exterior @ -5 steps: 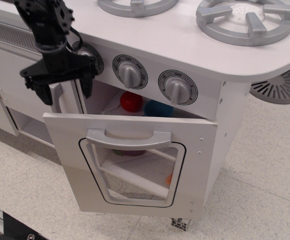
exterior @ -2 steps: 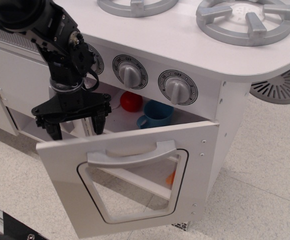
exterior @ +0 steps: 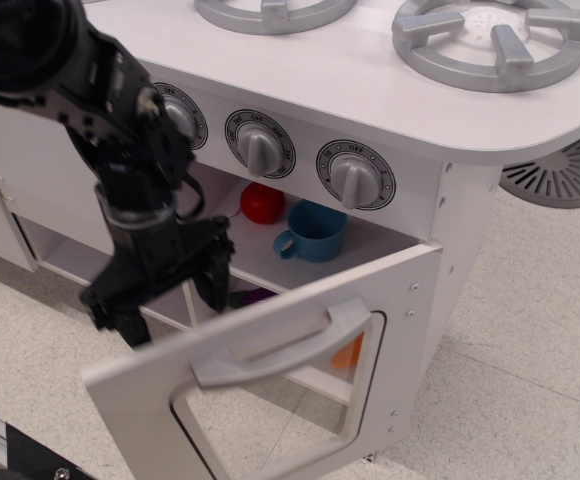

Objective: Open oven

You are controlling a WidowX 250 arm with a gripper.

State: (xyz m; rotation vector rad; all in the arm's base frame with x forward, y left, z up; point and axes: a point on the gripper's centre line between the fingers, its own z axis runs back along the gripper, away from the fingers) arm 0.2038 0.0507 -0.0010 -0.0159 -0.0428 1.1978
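Observation:
The oven [exterior: 410, 215] is the light-grey compartment under three dials [exterior: 260, 145]. Its door [exterior: 405, 320], with a rounded window and a wide silver bar handle [exterior: 280, 342], is tilted well outward and hangs partly open. My black gripper [exterior: 175, 318] is at the door's upper left edge, just behind it. Its fingers [exterior: 213, 285] are spread apart and hold nothing. Inside the oven I see a red ball [exterior: 263, 203] and a blue cup [exterior: 315, 232] on the shelf. An orange item [exterior: 348, 352] shows lower down behind the door.
Two grey stove burners [exterior: 490, 40] sit on the white top. A plain cabinet [exterior: 10, 150] is to the left behind my arm. A grey ribbed disc [exterior: 562, 175] lies on the speckled floor [exterior: 530, 380] at the right.
The oven door has swung further out and down. My gripper has moved down and to the right with the door's top edge, staying open.

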